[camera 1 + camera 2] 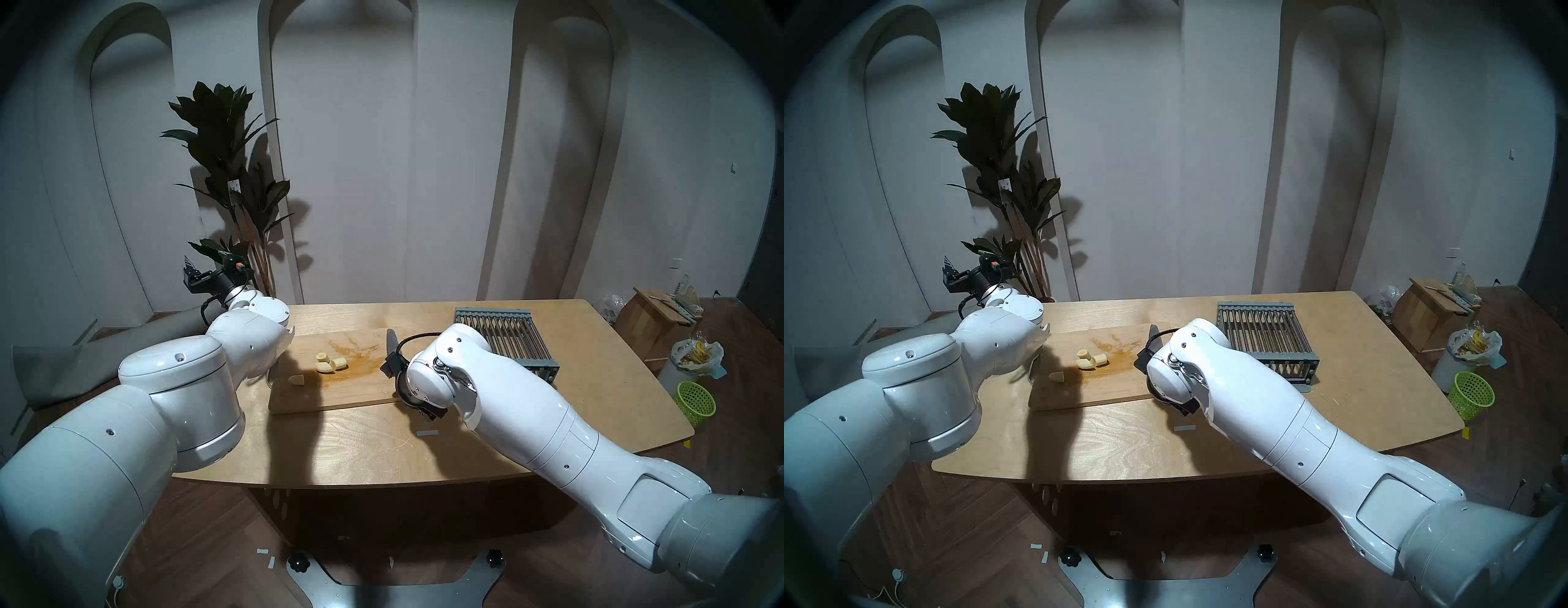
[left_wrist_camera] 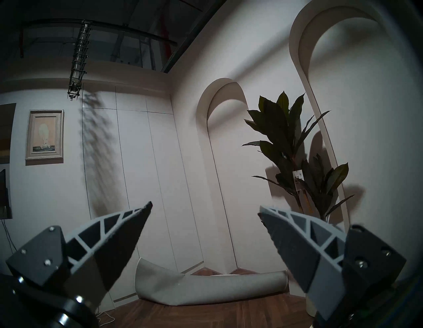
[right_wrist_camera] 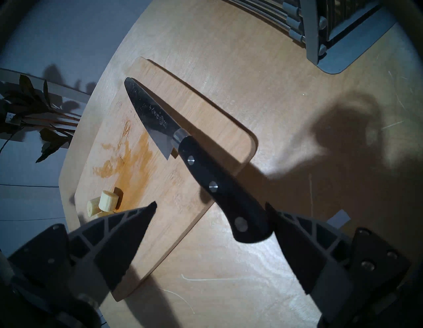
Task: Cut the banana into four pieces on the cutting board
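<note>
The banana (image 1: 326, 364) lies in four pale chunks on the cutting board (image 1: 339, 395), three clustered at the orange-brown stain and one apart toward the board's left end. A black-handled knife (image 3: 206, 174) rests flat across the board's front edge, near its right end (blade on the board, handle end over the table (image 1: 466, 446)). The right gripper (image 3: 210, 207) hangs above it, fingers spread, gripping nothing. The left gripper (image 2: 204, 209), likewise spread and empty, points toward the wall left of the potted plant (image 2: 295, 146).

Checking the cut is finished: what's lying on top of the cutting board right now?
On the cutting board: four banana pieces by the orange stain, and the knife, its handle overhanging the edge. The left arm hides the board's far left corner.
</note>
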Controlling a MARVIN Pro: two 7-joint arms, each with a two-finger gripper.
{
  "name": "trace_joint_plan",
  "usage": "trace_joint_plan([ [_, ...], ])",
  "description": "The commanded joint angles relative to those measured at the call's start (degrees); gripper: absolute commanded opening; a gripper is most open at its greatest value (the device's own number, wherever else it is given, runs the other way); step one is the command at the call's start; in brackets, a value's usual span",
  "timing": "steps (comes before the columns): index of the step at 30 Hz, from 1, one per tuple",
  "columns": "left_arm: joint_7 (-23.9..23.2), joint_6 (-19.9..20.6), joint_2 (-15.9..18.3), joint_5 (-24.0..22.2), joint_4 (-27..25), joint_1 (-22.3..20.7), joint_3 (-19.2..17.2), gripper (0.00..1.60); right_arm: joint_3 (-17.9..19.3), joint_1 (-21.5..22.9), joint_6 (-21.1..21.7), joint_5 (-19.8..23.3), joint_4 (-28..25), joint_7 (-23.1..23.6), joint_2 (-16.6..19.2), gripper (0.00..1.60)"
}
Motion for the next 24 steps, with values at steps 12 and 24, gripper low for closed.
trace_joint_plan([
  [12,3.2,2.0,-0.5,0.3,0.2,-2.4,0.5,1.6,1.3,1.7,-0.2,-2.5,-10.7,-3.7,3.3,1.6],
  [24,4.7,3.4,-0.8,0.2,0.2,-2.4,0.6,1.6,0.6,3.6,0.6,-11.5,-20.2,-6.4,10.1,1.6],
])
